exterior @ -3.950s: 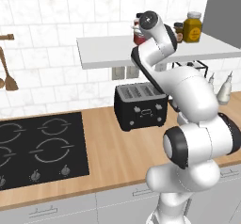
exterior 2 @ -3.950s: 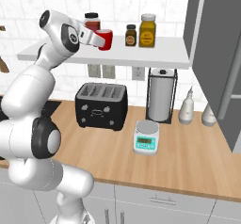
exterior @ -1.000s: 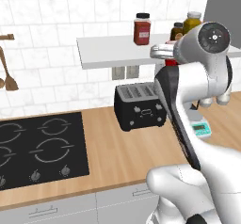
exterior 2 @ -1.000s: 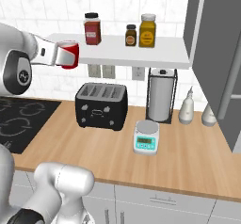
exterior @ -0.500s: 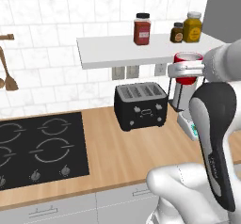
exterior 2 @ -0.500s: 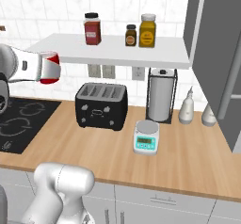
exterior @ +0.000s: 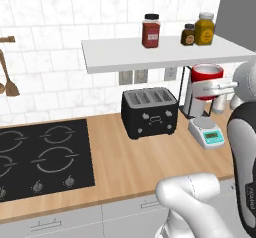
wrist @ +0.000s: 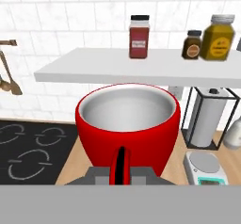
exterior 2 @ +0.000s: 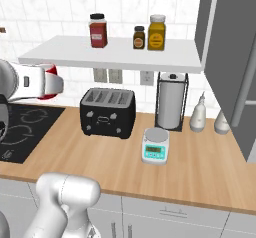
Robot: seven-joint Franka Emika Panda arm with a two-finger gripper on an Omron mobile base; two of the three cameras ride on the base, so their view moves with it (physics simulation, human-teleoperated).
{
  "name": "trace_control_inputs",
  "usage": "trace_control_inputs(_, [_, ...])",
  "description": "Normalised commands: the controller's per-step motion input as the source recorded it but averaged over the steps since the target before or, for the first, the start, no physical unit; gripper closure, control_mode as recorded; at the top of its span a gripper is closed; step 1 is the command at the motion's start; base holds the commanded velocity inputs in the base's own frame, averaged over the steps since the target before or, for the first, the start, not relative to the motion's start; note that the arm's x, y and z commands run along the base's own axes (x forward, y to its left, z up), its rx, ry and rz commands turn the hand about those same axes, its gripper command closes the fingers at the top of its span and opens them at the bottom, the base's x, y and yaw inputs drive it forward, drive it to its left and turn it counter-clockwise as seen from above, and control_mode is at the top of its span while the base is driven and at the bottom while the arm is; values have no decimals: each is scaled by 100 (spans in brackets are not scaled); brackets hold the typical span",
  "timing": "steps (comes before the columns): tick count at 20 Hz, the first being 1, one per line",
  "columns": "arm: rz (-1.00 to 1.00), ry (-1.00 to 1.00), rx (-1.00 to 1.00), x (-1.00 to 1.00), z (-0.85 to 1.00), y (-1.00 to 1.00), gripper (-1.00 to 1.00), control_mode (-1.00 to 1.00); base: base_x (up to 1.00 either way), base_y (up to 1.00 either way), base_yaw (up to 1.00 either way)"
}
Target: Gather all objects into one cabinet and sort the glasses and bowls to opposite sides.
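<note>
A glossy red cup (wrist: 128,124) with a pale inside, one of the glasses, hangs upright in the air in front of the shelf. My gripper (wrist: 121,172) is shut on its red handle. From the left base the red cup (exterior: 207,75) shows above the scale, at the right, with the gripper (exterior: 218,87) just below its rim. From the right base the red cup (exterior 2: 54,84) peeks out past the white hand at the far left. The bowls are out of view.
A white shelf (exterior 2: 115,53) carries a red-brown jar (exterior 2: 98,30) and two yellow-brown jars (exterior 2: 156,32). On the wooden counter stand a black toaster (exterior 2: 107,112), a scale (exterior 2: 155,146), a paper-towel holder (exterior 2: 171,101) and white spray bottles (exterior 2: 198,114). A hob (exterior: 40,157) lies left; a tall grey panel (exterior 2: 227,62) rises right.
The arm has swung away from the shelf with the red cup in its grip, carrying it down and out over the counter. The jars on the shelf have not moved.
</note>
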Motion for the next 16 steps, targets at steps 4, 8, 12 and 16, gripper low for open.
trace_control_inputs(4, [-4, 0, 0, -43, -30, 0, 100, -100, 0, 0, 0])
trace_control_inputs(8, [-13, -1, 0, -18, -28, -1, 100, -100, 0, 0, 0])
trace_control_inputs(12, [-12, 0, 0, -3, -3, -1, 100, -100, 0, 0, 0])
trace_control_inputs(16, [-3, 0, 0, -1, 0, -15, 100, -100, 0, 0, 0])
